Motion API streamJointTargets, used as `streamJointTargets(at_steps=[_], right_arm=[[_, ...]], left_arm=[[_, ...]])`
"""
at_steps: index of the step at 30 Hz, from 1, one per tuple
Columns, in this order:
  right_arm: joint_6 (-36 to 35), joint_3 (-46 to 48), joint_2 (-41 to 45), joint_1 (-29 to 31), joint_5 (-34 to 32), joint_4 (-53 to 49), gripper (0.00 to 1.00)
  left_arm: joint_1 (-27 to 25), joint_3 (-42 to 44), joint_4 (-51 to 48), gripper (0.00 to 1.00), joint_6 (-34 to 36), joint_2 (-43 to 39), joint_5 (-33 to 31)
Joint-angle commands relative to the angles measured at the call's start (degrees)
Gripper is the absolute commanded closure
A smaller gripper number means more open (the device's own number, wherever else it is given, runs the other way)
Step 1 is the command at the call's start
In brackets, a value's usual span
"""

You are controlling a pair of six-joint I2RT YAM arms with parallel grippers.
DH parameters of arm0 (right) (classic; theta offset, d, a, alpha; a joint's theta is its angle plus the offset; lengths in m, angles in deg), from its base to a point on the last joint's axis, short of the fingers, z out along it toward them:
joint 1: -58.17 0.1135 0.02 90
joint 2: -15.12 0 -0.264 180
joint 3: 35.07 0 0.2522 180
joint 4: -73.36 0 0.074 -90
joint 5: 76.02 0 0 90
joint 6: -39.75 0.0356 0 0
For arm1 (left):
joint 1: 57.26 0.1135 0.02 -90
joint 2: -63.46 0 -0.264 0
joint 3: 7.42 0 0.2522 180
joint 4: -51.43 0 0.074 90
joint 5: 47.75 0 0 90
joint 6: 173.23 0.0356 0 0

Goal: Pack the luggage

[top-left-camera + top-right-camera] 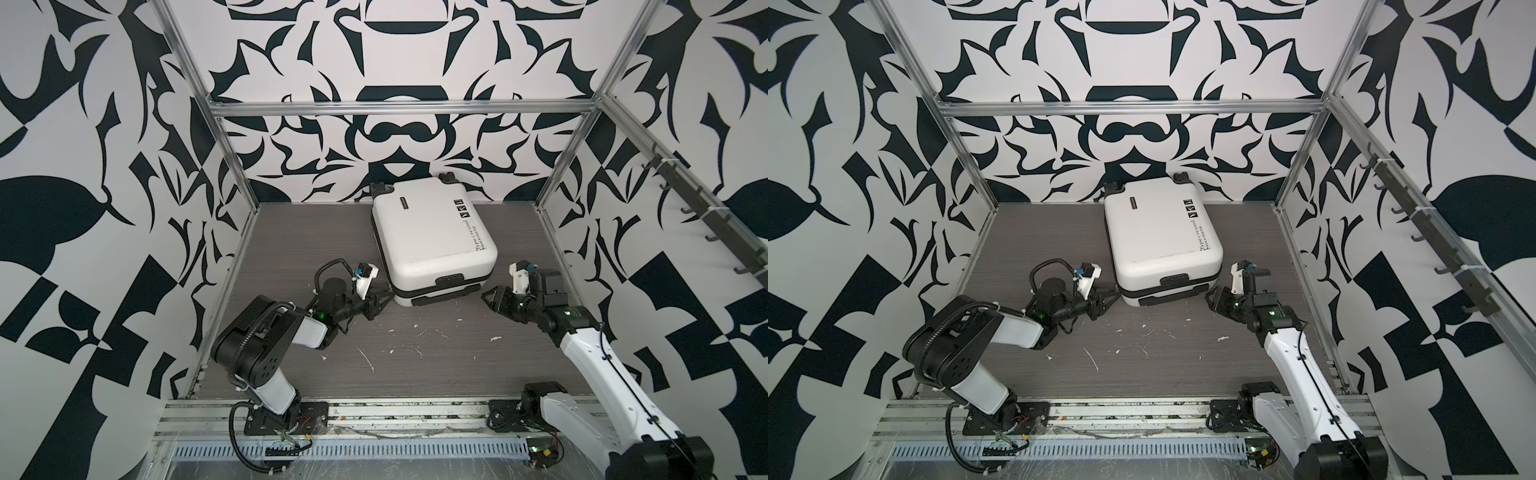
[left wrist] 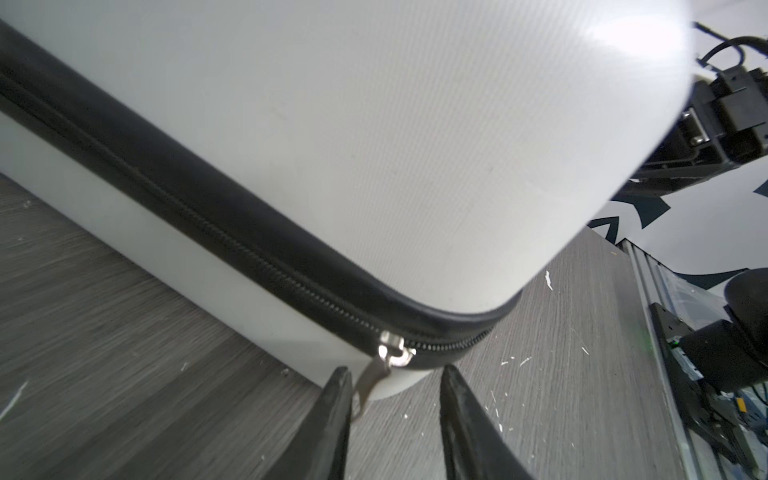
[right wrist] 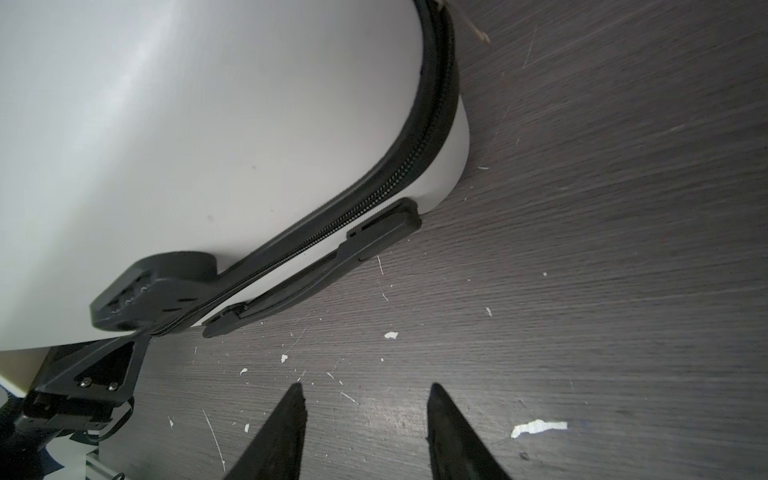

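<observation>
The luggage (image 1: 432, 232) (image 1: 1158, 232), a white hard-shell suitcase, lies flat and zipped shut at the back middle of the table. My left gripper (image 1: 384, 297) (image 1: 1111, 293) is at its near left corner. In the left wrist view the left gripper (image 2: 397, 374) is open. The metal zipper pull (image 2: 372, 376) hangs between the jaws and rests against one finger only. My right gripper (image 1: 488, 297) (image 1: 1210, 297) hovers off the near right corner. In the right wrist view the right gripper (image 3: 365, 390) is open over bare table, a short way from the black side handle (image 3: 316, 266).
The grey wood-grain table (image 1: 311, 249) is scattered with small white flecks (image 3: 538, 428). Aluminium frame posts stand at the back corners. A rail of black hooks (image 1: 685, 199) runs along the right wall. A black combination lock (image 3: 145, 286) sits beside the zipper.
</observation>
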Motion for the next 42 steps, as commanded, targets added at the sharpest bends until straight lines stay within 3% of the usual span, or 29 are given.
streamJointTargets(at_steps=[1,10,16,26,35,42], right_arm=[[0.3,-0.6,-0.1,0.3,0.0,1.4,0.51],[0.3,-0.5,0.4,0.4,0.1,0.9,0.51],[0.6,-0.7,1.0,0.5,0.6,0.5,0.51],[3.8,-1.3,1.6,6.3,-2.0,1.7,0.52],[8.9,-4.4,-3.3,21.4,-10.8,6.4,0.53],[11.5,-8.8,-11.9,34.4,-19.0,13.2,0.55]], left_arm=[[-0.5,-1.3,-0.8,0.66,2.4,1.4,-0.5],[-0.8,-2.3,-1.4,0.72,3.3,3.0,-2.7],[-0.9,-3.2,-1.7,0.82,3.4,3.4,-2.3],[-0.9,-3.5,-4.1,0.98,4.7,2.6,-5.3],[-0.8,-2.9,-8.4,1.0,7.1,-1.0,-5.4],[-1.5,-2.3,-15.1,1.0,9.9,-6.0,-6.1]])
